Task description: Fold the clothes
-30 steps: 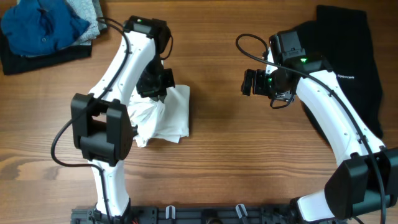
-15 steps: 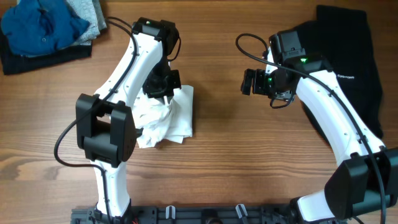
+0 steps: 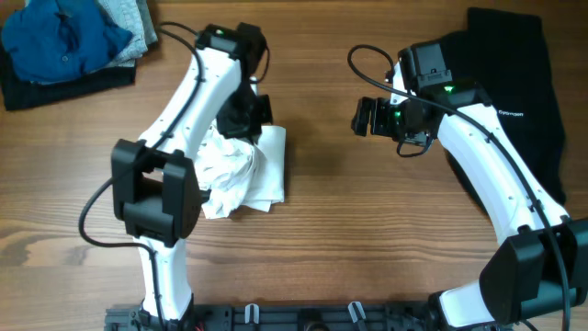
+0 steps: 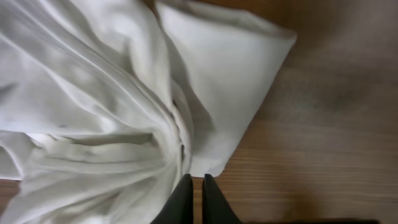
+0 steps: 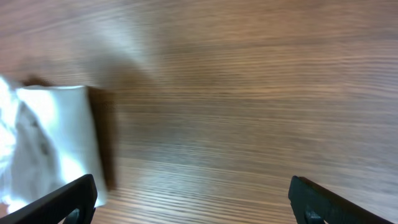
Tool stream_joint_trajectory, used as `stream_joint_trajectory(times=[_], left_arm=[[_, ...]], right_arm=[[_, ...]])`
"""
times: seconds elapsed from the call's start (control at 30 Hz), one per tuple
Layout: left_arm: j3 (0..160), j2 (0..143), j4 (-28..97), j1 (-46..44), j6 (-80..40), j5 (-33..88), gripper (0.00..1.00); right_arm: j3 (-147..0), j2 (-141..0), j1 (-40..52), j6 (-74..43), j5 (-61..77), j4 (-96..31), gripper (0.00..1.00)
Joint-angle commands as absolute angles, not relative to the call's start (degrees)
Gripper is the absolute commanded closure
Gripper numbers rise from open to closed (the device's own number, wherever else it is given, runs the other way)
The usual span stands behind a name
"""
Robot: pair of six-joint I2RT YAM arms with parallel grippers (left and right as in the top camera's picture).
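The clothes, a white T-shirt (image 3: 250, 173), lie crumpled and partly folded on the wooden table left of centre. In the left wrist view the T-shirt (image 4: 112, 106) fills the upper left, with a flat folded corner pointing right. My left gripper (image 3: 246, 112) hovers over the shirt's far edge. Its black fingers (image 4: 197, 182) are shut, and bare wood shows in the thin slit between them, beside the cloth's edge. My right gripper (image 3: 367, 118) stands wide open over bare wood to the right of the shirt. In its wrist view the gripper (image 5: 193, 199) holds nothing, and the shirt's corner (image 5: 53, 140) lies at the left.
A black garment (image 3: 519, 87) with a small white logo lies at the far right under the right arm. A stack of blue and grey folded garments (image 3: 64, 41) sits at the back left corner. The arm bases stand at the table's front edge.
The left arm has shifted right and toward the back, and the shirt's bunched part has moved a little right with it. The right gripper has edged slightly left.
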State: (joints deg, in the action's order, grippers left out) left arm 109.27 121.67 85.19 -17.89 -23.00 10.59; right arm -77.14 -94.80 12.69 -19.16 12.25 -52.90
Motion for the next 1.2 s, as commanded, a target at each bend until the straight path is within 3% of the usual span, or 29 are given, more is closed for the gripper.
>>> stream_joint_trajectory(times=[0.0,0.07,0.17,0.27,0.33,0.57,0.7,0.87,0.97,1.03,1.17], left_arm=[[113.93,119.04,85.25,-8.91,-22.98,10.85,0.46],[113.97,118.78,85.65,-4.67,-22.70,10.79,0.37],[112.81,119.31,87.39,1.08,-21.74,10.63,0.36],[109.73,119.83,87.92,4.62,-18.46,10.13,0.26],[106.63,120.38,87.44,6.59,-18.44,7.14,0.25],[102.59,120.92,86.08,9.93,-13.61,7.20,0.21],[102.39,120.92,84.97,10.02,-11.86,7.22,0.08],[98.26,120.95,82.91,9.04,-7.68,10.90,0.03],[94.32,120.95,80.62,8.10,-7.70,11.27,0.05],[92.73,120.95,80.31,7.42,-7.68,13.02,0.12],[92.58,120.88,80.36,5.80,-5.80,19.44,0.46]], right_arm=[[-77.52,-94.65,13.13,-17.98,17.17,-52.12,0.00],[-77.52,-94.65,13.19,-18.00,17.19,-52.12,0.00],[-77.52,-94.65,13.17,-18.00,17.17,-51.94,0.00],[-77.52,-94.65,13.17,-18.04,16.99,-51.31,0.01],[-77.52,-94.65,13.17,-18.04,16.99,-51.00,0.00],[-77.41,-94.67,13.17,-17.98,16.93,-51.62,0.00],[-77.25,-94.78,13.17,-17.98,16.78,-51.46,0.00],[-77.23,-95.07,13.17,-17.98,16.78,-51.53,0.00],[-77.23,-95.15,13.17,-17.98,16.78,-51.57,0.00],[-77.23,-95.15,13.17,-17.96,16.78,-51.57,0.00],[-77.23,-95.15,13.17,-18.00,16.78,-51.57,0.00]])
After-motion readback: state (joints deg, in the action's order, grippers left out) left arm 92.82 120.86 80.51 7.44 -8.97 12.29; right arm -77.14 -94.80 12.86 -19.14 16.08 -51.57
